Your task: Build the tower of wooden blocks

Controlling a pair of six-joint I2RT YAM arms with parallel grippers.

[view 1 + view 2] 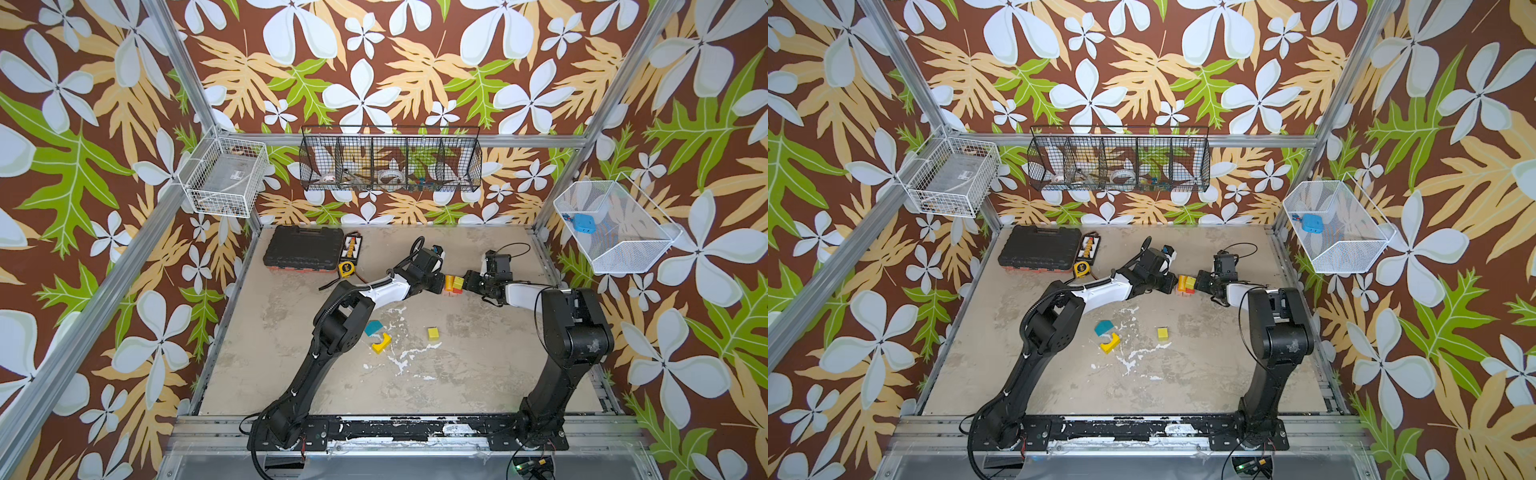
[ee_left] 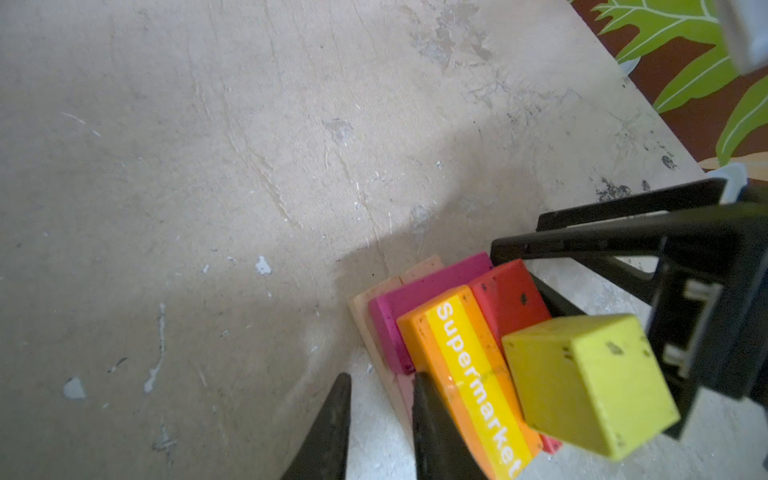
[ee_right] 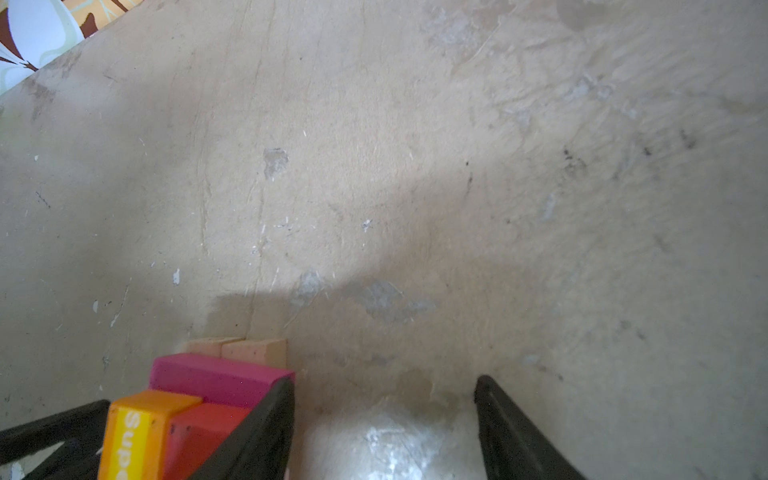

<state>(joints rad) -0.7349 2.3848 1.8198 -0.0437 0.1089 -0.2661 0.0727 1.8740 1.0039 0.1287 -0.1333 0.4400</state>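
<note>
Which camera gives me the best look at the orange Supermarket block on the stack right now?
The left wrist view: the orange block shows close up, its whole label readable. The right wrist view catches only one end, label cut off. In both top views it is a small sliver between the arms.

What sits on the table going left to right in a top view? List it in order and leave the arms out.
black tool case → yellow tape measure → teal block → yellow cube → tower
</note>
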